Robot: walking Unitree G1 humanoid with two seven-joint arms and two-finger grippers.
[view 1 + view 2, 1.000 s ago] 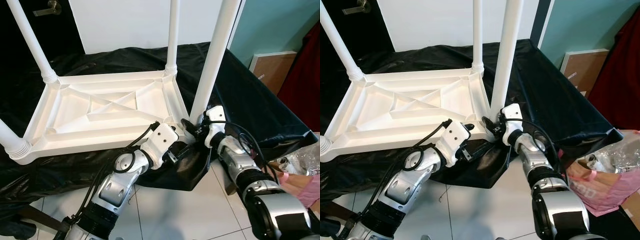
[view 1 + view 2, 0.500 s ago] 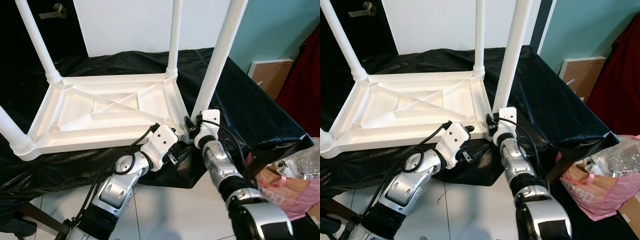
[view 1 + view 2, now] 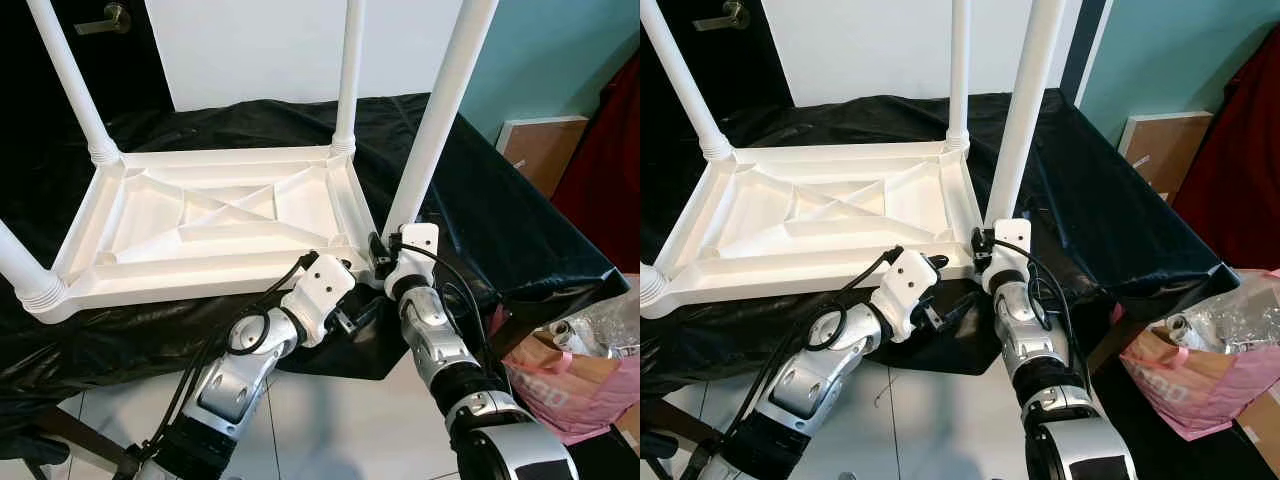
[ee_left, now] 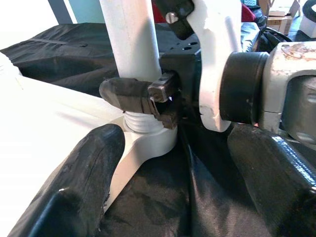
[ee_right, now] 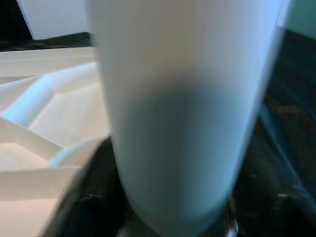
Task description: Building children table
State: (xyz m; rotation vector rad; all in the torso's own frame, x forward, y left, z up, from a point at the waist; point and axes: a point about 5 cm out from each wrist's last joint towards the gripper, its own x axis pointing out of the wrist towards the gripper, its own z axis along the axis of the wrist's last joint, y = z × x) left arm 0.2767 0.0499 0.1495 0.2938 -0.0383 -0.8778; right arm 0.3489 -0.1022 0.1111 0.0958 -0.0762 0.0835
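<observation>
A white plastic children's table (image 3: pixel 215 215) lies upside down on a black cloth (image 3: pixel 500 230), with its legs pointing up. My right gripper (image 3: pixel 384 256) is shut on the base of the near right leg (image 3: pixel 440 120), just above the corner socket (image 4: pixel 148 133). The right wrist view looks at this leg (image 5: pixel 182 108) from very close. My left gripper (image 4: pixel 175 136) is open just in front of that same corner, low over the cloth. Its fingers (image 4: pixel 94 168) stand wide apart with nothing between them.
A pink bag (image 3: pixel 570 390) with plastic wrapping sits on the floor at the lower right. A brown board (image 3: pixel 530 145) leans on the teal wall. A dark door (image 3: pixel 95 22) stands at the back left. Tiled floor (image 3: pixel 330 420) lies below the arms.
My right forearm has swung in from the right and now comes up almost straight from below, while its gripper has stayed on the leg's base. The left arm has hardly moved.
</observation>
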